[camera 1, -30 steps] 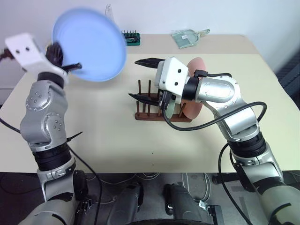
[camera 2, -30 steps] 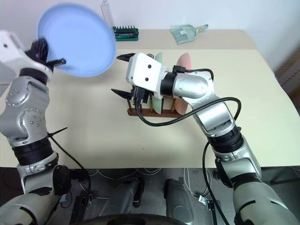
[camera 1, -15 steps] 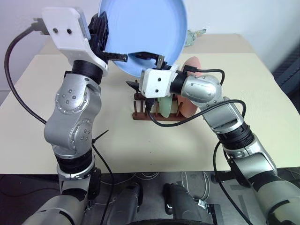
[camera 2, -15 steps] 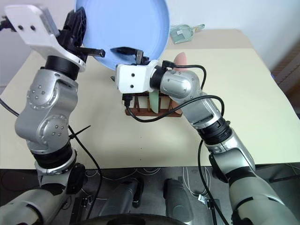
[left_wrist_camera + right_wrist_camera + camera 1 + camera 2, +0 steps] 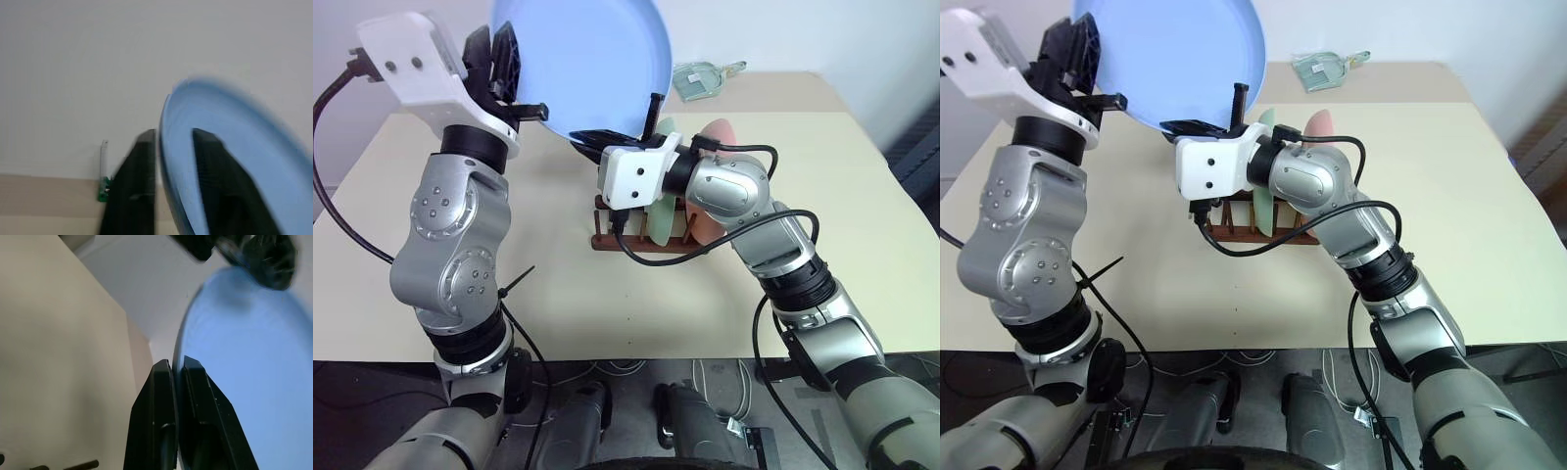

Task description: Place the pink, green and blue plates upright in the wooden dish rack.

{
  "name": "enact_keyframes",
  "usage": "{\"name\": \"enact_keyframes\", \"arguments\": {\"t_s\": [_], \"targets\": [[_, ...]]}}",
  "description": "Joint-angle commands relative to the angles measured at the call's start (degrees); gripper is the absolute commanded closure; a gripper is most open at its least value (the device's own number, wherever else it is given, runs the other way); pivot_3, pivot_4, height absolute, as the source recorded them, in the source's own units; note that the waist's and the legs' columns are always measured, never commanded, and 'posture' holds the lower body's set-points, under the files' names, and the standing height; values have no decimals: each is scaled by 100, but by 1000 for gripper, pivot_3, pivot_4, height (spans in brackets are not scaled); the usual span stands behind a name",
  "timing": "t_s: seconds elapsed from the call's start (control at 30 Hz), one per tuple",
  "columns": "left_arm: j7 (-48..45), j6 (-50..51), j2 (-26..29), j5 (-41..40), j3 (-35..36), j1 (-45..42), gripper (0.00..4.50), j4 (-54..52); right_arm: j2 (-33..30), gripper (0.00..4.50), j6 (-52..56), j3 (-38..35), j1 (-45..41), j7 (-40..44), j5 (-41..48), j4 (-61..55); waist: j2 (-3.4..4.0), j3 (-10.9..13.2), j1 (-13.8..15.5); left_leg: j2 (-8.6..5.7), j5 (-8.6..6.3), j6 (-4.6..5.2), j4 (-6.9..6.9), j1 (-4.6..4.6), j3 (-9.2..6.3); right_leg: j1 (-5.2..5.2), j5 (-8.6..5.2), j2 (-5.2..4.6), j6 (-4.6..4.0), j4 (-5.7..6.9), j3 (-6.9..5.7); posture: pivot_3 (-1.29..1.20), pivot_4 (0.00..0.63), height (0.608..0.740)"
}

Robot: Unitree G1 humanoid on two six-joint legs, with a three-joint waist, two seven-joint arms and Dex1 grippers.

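both jaws straddle the blue plate (image 5: 582,64) rim: right clamped, left loosened.

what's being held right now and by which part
The blue plate, by its rim: the right gripper is shut on its lower edge, and the left gripper's fingers straddle the rim opposite.

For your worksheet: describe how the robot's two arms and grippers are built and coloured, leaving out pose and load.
Both arms are silver-grey metal with rounded, bolt-dotted joints and black bands. Each wrist carries a white, boxy housing. The left gripper and right gripper each have two black fingers. Black cables loop loosely outside both arms.
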Motion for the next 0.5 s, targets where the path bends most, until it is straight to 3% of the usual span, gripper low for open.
{"name": "enact_keyframes", "arguments": {"t_s": [0.03,0.13,0.27,0.5], "targets": [[246,-520,-137,-422,709,-505,1421,-91,65,4500,-115,-198,-168,-96,-26,-103,-2,1,-3,0,0,0,0,0,-1,0,0,0,0,0,0,0,150,735],[432,-816,-12,-501,1210,-687,43,74,99,4500,-96,-314,-207,-139,63,-80,-1,1,-24,2,1,-3,-3,3,0,-1,0,1,-1,0,0,0,150,735],[421,-1029,656,-199,1664,-451,43,458,419,4500,451,-926,-383,-212,832,-222,-1,1,-65,5,10,-15,-4,4,0,-2,4,6,-6,6,0,0,150,735],[-587,-1193,1646,-191,1827,838,43,967,817,4500,2107,-1999,-528,-79,2848,-1136,-3,-1,-103,4,8,-12,-6,5,-5,-2,5,4,-8,9,1,0,150,735]]}}
